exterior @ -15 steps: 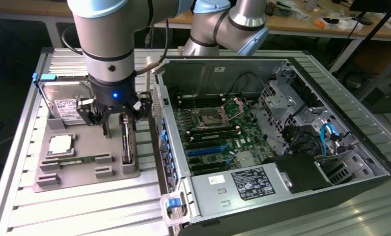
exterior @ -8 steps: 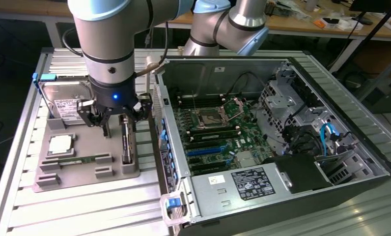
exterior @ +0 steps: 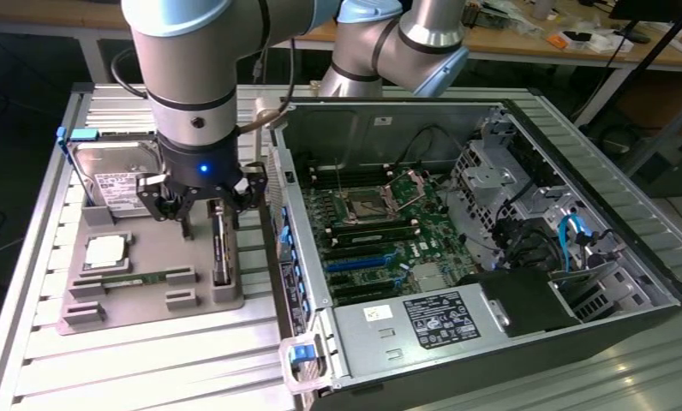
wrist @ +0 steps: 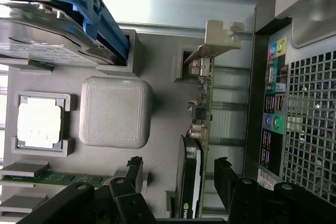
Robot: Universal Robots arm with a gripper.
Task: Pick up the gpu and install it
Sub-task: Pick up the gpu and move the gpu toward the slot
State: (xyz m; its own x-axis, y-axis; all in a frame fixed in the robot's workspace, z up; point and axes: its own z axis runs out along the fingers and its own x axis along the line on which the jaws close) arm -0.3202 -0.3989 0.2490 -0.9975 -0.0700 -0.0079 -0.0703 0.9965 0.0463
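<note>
The gpu [exterior: 218, 248] stands on its long edge in a slot of the grey parts tray [exterior: 146, 312], just beside the open PC case [exterior: 467, 223]. In the wrist view the gpu [wrist: 202, 111] shows its green board edge, black cooler and silver bracket. My gripper [exterior: 212, 216] hangs directly over the card's far end. It is open, and its black fingers [wrist: 226, 179] stand on either side of the gpu's cooler end with a gap on each side. Nothing is held.
The tray also holds a hard drive [wrist: 42, 30] with a blue rail, a CPU [wrist: 39, 124] and a RAM stick [wrist: 52, 178]. The case's rear panel [wrist: 273, 119] rises close beside the gpu. The motherboard [exterior: 375, 231] lies exposed inside the case.
</note>
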